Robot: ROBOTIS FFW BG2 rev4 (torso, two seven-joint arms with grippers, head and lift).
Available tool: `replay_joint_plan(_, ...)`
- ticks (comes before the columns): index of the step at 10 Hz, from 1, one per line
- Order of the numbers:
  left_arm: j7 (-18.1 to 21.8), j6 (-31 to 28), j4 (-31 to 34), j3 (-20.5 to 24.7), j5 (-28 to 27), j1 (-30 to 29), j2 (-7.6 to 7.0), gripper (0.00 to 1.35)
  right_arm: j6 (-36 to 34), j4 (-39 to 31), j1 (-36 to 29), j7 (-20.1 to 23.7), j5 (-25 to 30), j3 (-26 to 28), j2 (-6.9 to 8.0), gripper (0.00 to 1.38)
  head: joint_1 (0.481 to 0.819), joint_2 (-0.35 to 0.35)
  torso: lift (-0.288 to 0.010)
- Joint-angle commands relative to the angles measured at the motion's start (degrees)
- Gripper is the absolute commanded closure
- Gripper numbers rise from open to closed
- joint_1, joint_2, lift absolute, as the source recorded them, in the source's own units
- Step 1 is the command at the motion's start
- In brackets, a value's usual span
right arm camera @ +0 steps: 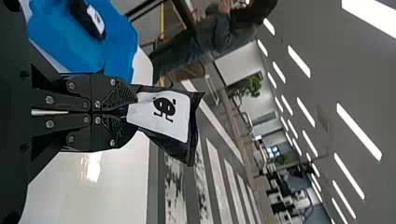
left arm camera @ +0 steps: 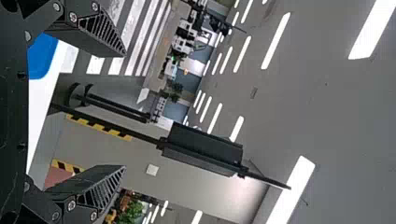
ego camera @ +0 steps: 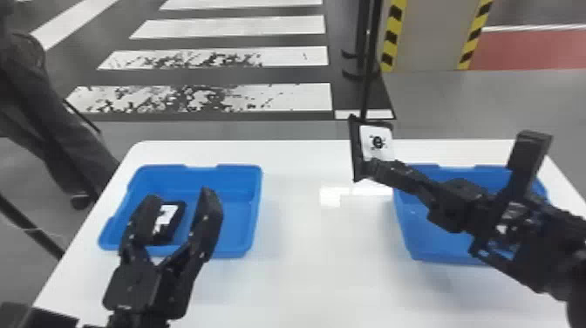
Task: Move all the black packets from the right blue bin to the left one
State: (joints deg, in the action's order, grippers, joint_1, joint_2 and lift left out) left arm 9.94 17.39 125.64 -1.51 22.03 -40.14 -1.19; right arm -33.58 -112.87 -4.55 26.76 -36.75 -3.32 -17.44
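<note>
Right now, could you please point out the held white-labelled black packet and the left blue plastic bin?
Held black packet (right arm camera: 163, 123): right wrist view, white label.
Left blue bin (ego camera: 236, 220): head view, packet inside.

Rows of ceiling lights (right arm camera: 358, 131) shine overhead, leaving white glare on the glossy table (ego camera: 296, 270) and soft shadow along the near side of the right blue bin (ego camera: 436, 244).

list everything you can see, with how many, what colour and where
bins: two, blue, left and right on the table
table: one, white, under the bins
packets: two, black with white labels, one in the left bin, one held up
partly hidden item: one, black and white, at the right bin, possibly a packet
floor stripes: several, white, beyond the table
pillar: one, grey, yellow-black edges, behind
left gripper: one, black, over the left bin
right gripper: one, black, gripping a packet
</note>
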Motion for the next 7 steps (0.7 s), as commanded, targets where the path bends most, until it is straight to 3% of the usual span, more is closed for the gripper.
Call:
replay_joint_plan(1,2.5,-2.8,0.1,0.9,1.2,2.7,-0.04,0.22,0.3,-2.9,-0.4,0.7,-4.3,-6.5,-1.54,1.17,0.695,0.142,-0.14)
replay_joint_plan(4,8.8,-15.0,1.1,2.8,3.1,7.7,-0.3,0.3,0.3,-3.5,1.7,0.6,-5.0,-14.4,-2.86,1.17,0.695,0.246,-0.14)
replay_joint_plan(7,10.6,-23.2,1.5,3.5,2.8,8.6,-0.56,0.31,0.8,-4.3,3.6,0.0,-5.1,-18.4,-3.56,1.17,0.695,0.264,-0.14)
